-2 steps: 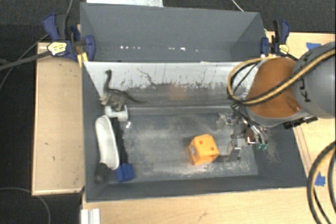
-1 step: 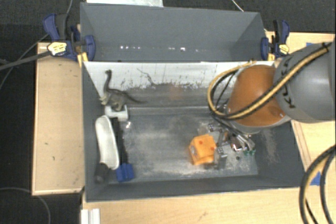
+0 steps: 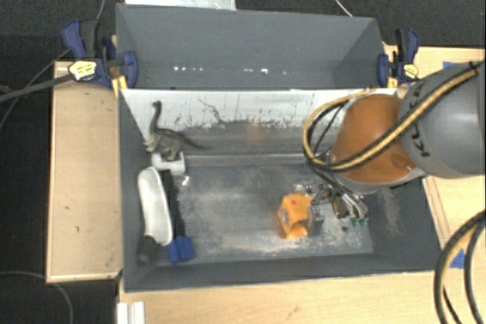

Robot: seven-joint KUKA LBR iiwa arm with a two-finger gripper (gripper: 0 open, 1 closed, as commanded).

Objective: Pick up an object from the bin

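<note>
end effector (image 3: 320, 213): low in the bin (image 3: 243, 49), close to the floor, right-of-centre and toward the front wall; dark tip, metal parts, a speck of green on its right side
end effector state: cannot tell if apart or together, the wrist above hides most of it
arm (image 3: 449, 129): grey, comes in over the bin's right wall, angled down and leftward
orange cover (image 3: 372, 142): rounded, on the wrist, directly above and slightly right of the end effector
cables (image 3: 325, 127): black and yellow, looped round the cover's left side, above the end effector
task thing: small orange chunky object (image 3: 293, 216), boxy, paler on one face, lying on the bin floor
task thing place: immediately left of the end effector, right up against its dark tip; cannot tell if it is clamped or only touched
grey dinosaur toy (image 3: 163, 136): far left of the end effector and further back, at the back-left corner, long neck raised against the sloping back wall
small white piece (image 3: 168, 162): just in front of the dinosaur, well apart from the end effector
white oblong object (image 3: 154, 205): lies along the left wall, far left of the end effector, about level with it
black piece (image 3: 148, 248): at the front end of the white oblong, touching or nearly touching it
blue block (image 3: 181, 249): front-left corner, just right of the black piece, far left of the end effector and a bit nearer the front
grouping: the left-wall things sit close together; the orange object lies alone by the end effector
</note>
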